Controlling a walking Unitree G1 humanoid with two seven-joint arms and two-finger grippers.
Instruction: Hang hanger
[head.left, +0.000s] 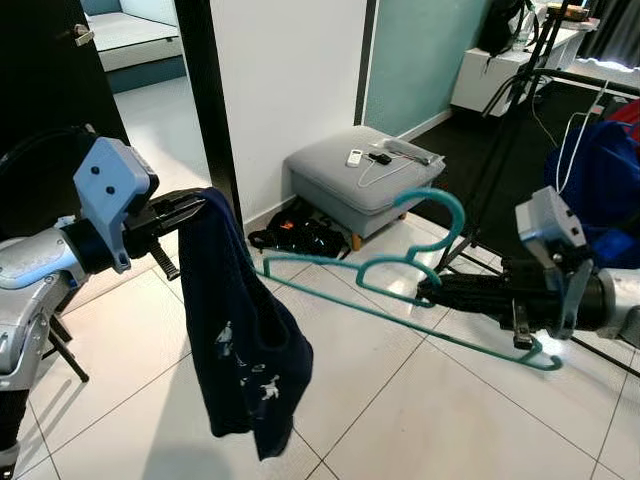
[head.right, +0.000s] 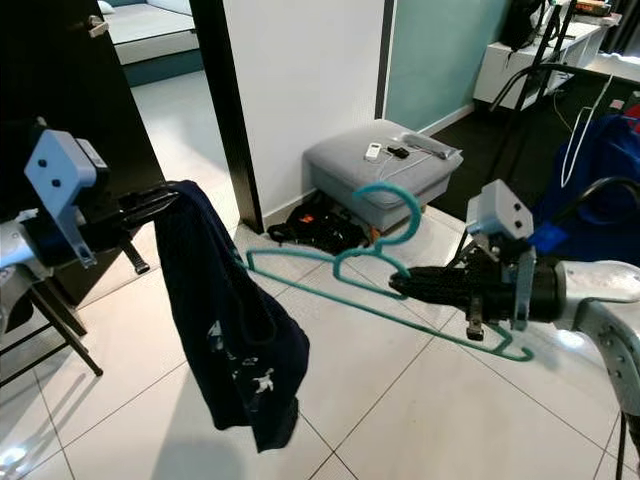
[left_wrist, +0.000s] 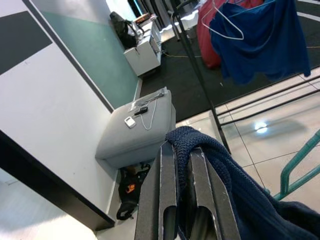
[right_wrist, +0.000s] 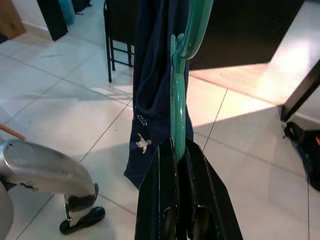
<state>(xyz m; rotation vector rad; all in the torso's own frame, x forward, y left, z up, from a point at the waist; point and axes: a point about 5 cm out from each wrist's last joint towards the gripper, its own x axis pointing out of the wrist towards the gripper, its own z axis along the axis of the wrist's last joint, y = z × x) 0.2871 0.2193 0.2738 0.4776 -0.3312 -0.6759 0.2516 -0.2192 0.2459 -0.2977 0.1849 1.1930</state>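
Above the tiled floor (head.left: 400, 400), a teal hanger (head.left: 400, 290) was clamped by the right gripper (head.left: 432, 291); a navy garment (head.left: 235, 330) was pinched by the left gripper (head.left: 190, 208).

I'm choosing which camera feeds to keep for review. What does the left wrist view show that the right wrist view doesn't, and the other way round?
Left wrist view: the left gripper shut on the navy garment, the grey ottoman with small devices on top, and a blue garment on a rack. Right wrist view: the right gripper shut on the teal hanger, and a black chair's legs. Both show the navy garment, the hanger and the tiled floor.
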